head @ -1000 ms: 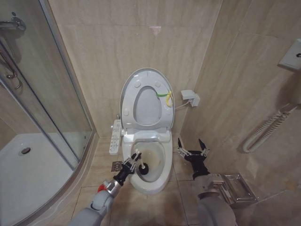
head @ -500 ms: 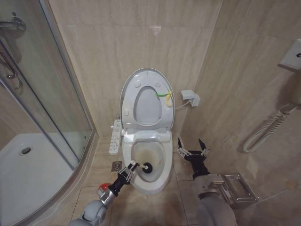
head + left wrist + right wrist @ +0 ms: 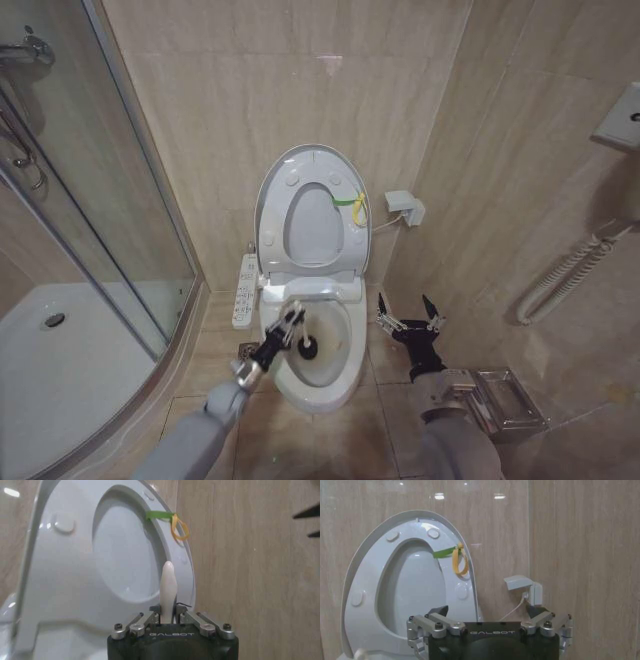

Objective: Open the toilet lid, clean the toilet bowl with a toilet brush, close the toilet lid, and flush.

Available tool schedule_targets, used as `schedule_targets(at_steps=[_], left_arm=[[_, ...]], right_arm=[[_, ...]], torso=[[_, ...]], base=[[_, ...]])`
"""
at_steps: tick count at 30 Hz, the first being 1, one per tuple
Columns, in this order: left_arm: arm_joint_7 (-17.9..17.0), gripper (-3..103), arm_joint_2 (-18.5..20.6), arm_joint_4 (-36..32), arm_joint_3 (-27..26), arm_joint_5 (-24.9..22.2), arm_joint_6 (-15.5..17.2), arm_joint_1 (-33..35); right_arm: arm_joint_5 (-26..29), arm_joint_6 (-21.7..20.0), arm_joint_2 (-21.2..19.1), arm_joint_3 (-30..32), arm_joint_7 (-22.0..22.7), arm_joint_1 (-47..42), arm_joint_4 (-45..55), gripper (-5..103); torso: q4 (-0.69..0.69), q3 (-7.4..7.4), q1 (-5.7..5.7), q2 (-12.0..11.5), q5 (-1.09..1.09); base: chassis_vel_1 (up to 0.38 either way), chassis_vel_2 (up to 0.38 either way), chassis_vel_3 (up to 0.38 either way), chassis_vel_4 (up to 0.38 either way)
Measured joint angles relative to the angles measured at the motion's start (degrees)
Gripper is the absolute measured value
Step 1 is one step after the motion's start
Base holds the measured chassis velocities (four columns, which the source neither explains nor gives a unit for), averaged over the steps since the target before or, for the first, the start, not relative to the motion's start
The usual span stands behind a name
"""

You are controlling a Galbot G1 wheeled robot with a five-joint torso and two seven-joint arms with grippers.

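Note:
The toilet lid point(image 3: 300, 170) stands raised against the wall, with the seat ring up against it and a yellow-green strap point(image 3: 350, 205) at its edge. Below it the stained toilet bowl point(image 3: 325, 385) lies uncovered. My left gripper point(image 3: 289, 326) is over the bowl's left side, shut on the white handle of the toilet brush point(image 3: 308, 348), whose dark head is down inside the bowl. In the left wrist view the handle point(image 3: 168, 587) stands up between the fingers, in front of the lid point(image 3: 75, 573). My right gripper point(image 3: 408, 320) hangs open to the right of the bowl, facing the lid point(image 3: 370, 603).
A glass shower enclosure point(image 3: 120, 230) and a white shower tray point(image 3: 60, 350) are on the left. A white button panel point(image 3: 245, 290) sits by the bowl, with a floor drain point(image 3: 247, 352) below it. A wall socket point(image 3: 405, 208), a coiled hose point(image 3: 570, 270) and a metal rack point(image 3: 505, 400) are on the right.
My left gripper drew back toward the near left rim, then pushed forward over the bowl's left side with the brush. The right arm has not moved.

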Motion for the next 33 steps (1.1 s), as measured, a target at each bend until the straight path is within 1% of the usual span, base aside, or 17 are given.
schedule_targets(at_steps=[3, 7, 18, 24, 28, 29, 32, 33], left_arm=[[-0.4, 19, -1.3, 0.7, 1.1, -1.3, 0.5, -3.0], [-1.0, 19, -2.2, 1.0, 2.7, -2.0, 0.9, -4.5], [-1.0, 19, -4.2, 3.6, 8.5, -2.7, 1.0, -4.8], [-0.4, 19, -4.4, 6.1, 9.4, -3.9, 1.0, -6.3], [0.8, 19, -4.9, 9.6, 9.5, -4.4, 0.7, -7.5], [0.8, 19, -4.9, 9.6, 9.5, -4.4, 0.7, -7.5], [1.7, 19, -6.0, 13.2, 9.2, -4.3, 0.4, -8.0], [1.7, 19, -6.0, 13.2, 9.2, -4.3, 0.4, -8.0]], right_arm=[[0.0, 0.0, 0.0, 0.0, 0.0, 0.0, 0.0, 100], [0.0, 0.0, 0.0, 0.0, 0.0, 0.0, 0.0, 100], [0.0, 0.0, 0.0, 0.0, 0.0, 0.0, 0.0, 100], [0.0, 0.0, 0.0, 0.0, 0.0, 0.0, 0.0, 100], [0.0, 0.0, 0.0, 0.0, 0.0, 0.0, 0.0, 100], [0.0, 0.0, 0.0, 0.0, 0.0, 0.0, 0.0, 100], [0.0, 0.0, 0.0, 0.0, 0.0, 0.0, 0.0, 100], [0.0, 0.0, 0.0, 0.0, 0.0, 0.0, 0.0, 100]], torso=[[0.00, 0.00, 0.00, 0.0, 0.00], [0.00, 0.00, 0.00, 0.0, 0.01], [0.01, -0.01, 0.00, 0.0, 0.00], [0.01, -0.01, -0.01, 0.0, 0.00], [0.01, -0.01, -0.01, 0.0, 0.00], [0.01, -0.01, -0.01, 0.0, 0.00], [0.01, 0.00, -0.01, 0.0, 0.00], [0.01, 0.00, -0.01, 0.0, 0.00]], base=[[0.000, 0.000, 0.000, 0.000], [0.000, 0.000, 0.000, 0.000], [0.000, 0.000, 0.000, 0.000], [0.000, 0.000, 0.000, 0.000], [0.000, 0.000, 0.000, 0.000], [0.000, 0.000, 0.000, 0.000], [0.000, 0.000, 0.000, 0.000], [0.000, 0.000, 0.000, 0.000]])
